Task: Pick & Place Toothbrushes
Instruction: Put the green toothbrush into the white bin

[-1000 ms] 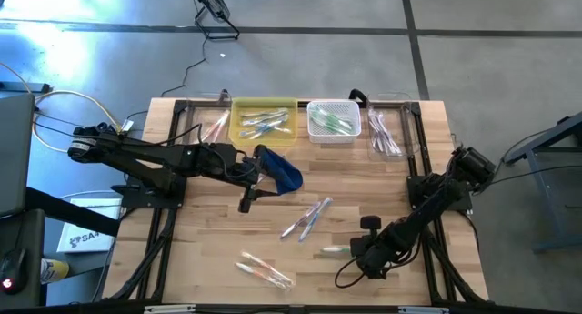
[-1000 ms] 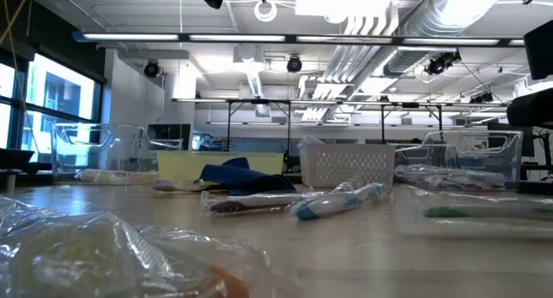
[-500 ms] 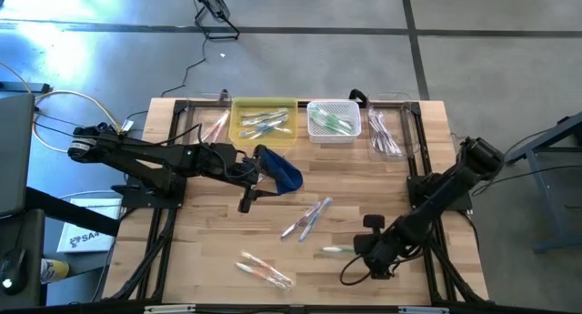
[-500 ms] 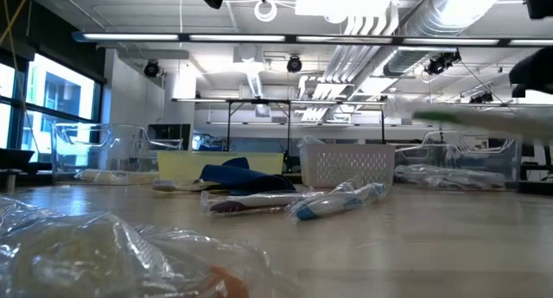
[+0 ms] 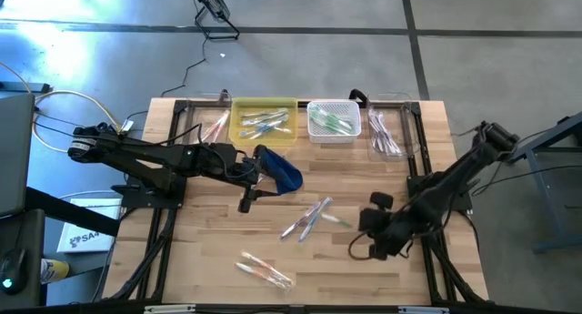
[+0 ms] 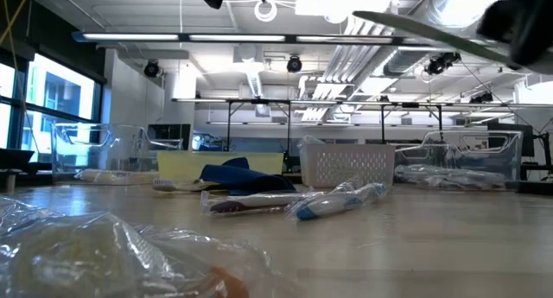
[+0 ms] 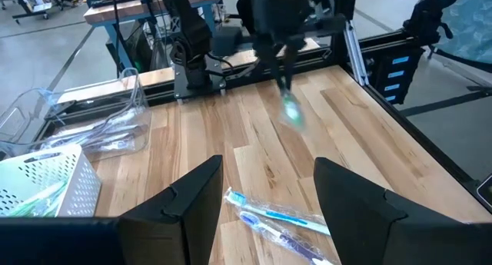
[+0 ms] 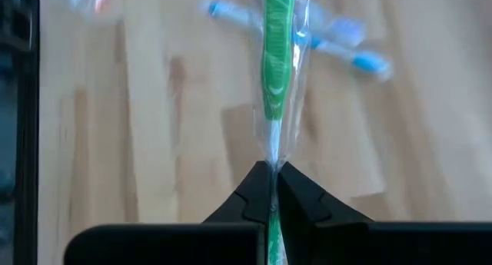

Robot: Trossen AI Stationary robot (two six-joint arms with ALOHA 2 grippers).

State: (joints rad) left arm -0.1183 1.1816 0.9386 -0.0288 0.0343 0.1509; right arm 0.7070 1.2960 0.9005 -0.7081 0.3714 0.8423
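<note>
Nearest me, low in the high view, two wrapped orange-red toothbrushes lie on the wooden surface (image 5: 209, 259). Right of centre, my right claw (image 5: 357, 222) is pinched tight on a wrapped green toothbrush (image 8: 275, 73), held up off the wood. Mid-frame sits a pair of toothbrushes, one purple and one blue. Further up, my left claw (image 5: 245, 203) hangs with its fingers apart beside the dark blue pouch (image 5: 282, 172). Along the top edge: yellow tray (image 5: 264, 120) and white basket (image 5: 333, 120), toothbrushes in both.
</note>
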